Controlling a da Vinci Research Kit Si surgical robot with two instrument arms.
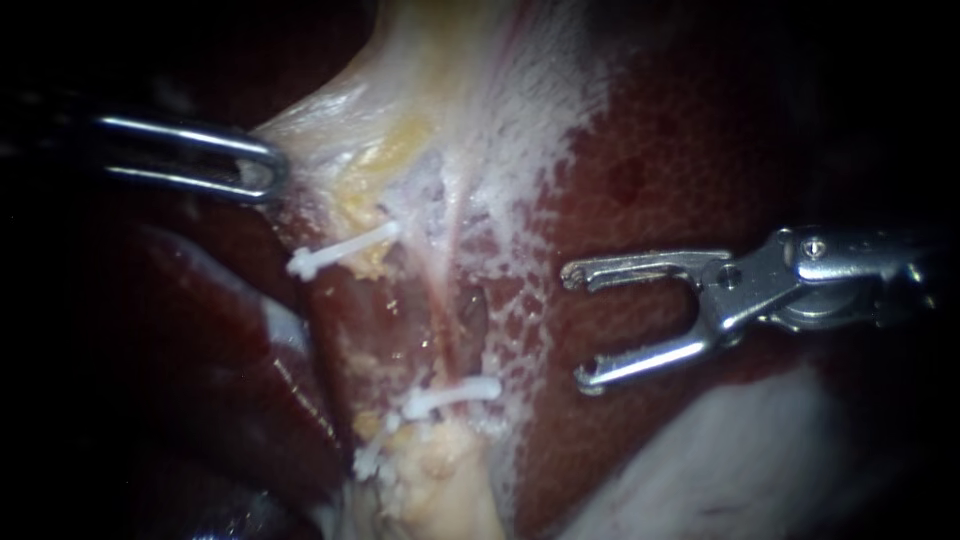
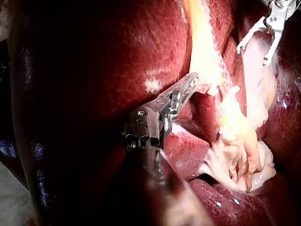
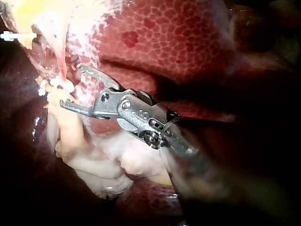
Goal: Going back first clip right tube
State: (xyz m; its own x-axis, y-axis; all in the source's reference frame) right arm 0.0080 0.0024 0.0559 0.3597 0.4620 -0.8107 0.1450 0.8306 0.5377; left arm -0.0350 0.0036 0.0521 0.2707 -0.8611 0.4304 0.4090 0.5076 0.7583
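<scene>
Right instrument (image 1: 577, 326) holds its claw open near a white clip (image 1: 450, 393), while left instrument (image 1: 265, 175) claw seemingly grips pale tissue (image 1: 400, 110).

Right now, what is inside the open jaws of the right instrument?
Nothing is held: the right instrument has its jaws open and empty, with only liver surface showing behind the gap. The upper clip and lower clip lie apart from it. Tissue under the jaws themselves is hidden.

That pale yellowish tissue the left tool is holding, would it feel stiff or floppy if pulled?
Probably floppy and stretchy: the pale tissue tents toward the left instrument, which grips it, rather than keeping its shape. Likely slippery, since it glistens wetly. Perhaps easily torn: it looks thin and frayed near the upper clip.
</scene>
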